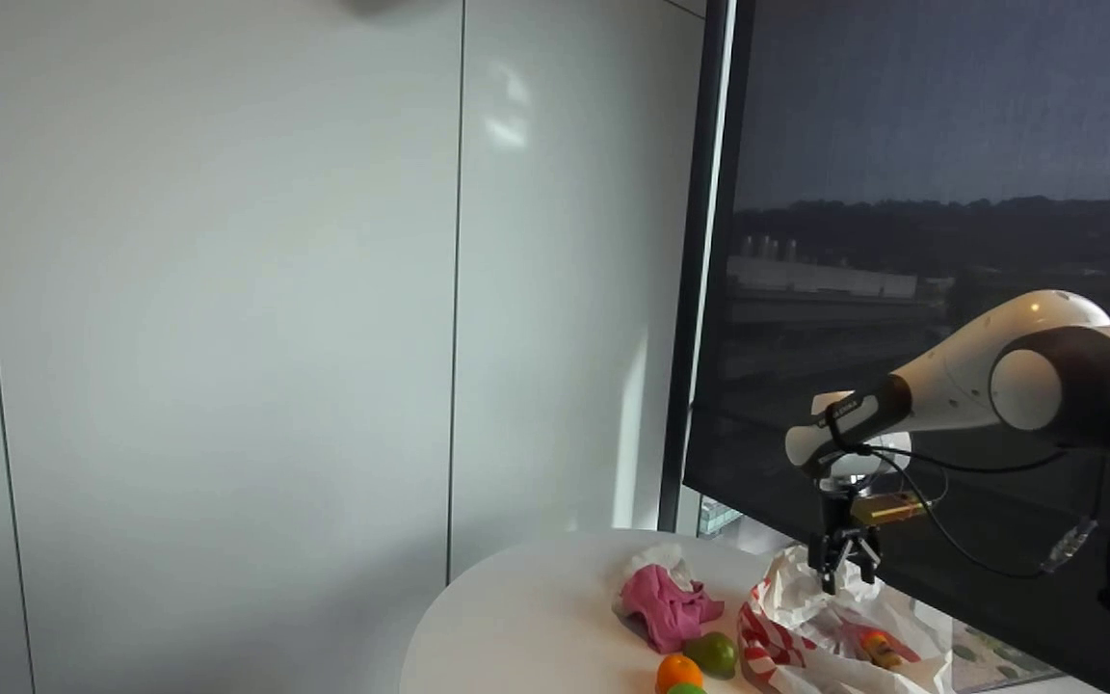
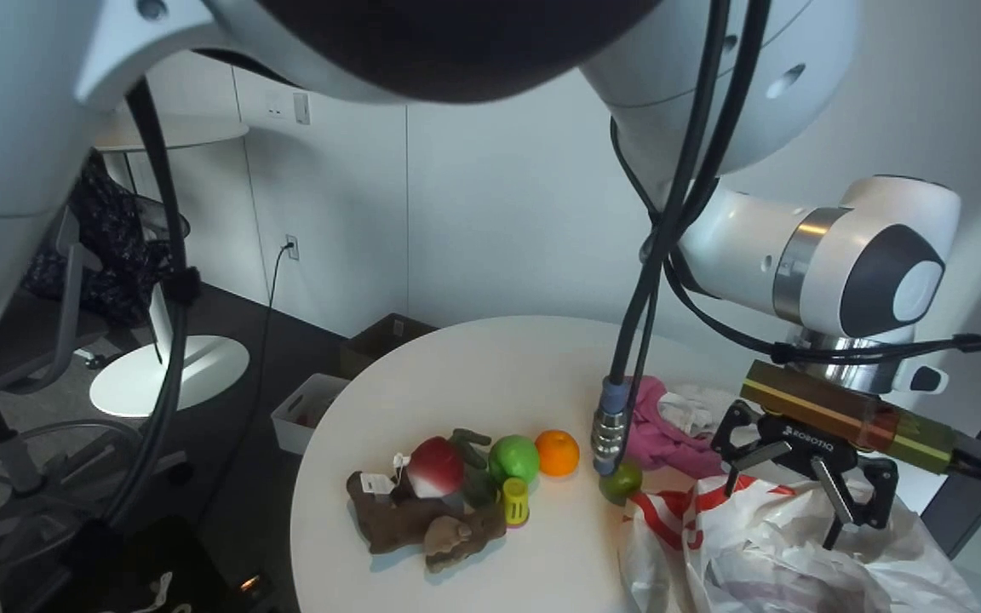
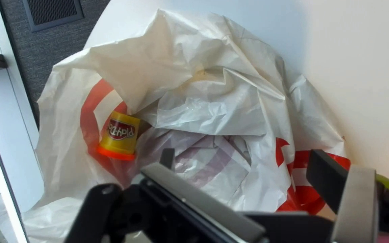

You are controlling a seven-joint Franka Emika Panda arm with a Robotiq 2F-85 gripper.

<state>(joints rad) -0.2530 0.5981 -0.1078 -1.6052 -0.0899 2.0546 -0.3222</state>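
the fingers (image 3: 326,180) stand spread above a crumpled white bag (image 3: 194,44) holding a yellow play-doh tub (image 3: 119,135).

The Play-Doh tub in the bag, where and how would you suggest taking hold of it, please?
I'd grip the tub across its middle, short of the orange lid, coming from above with the open gripper. It appears to lie on its side in the bag, label up, leaving its round wall exposed.
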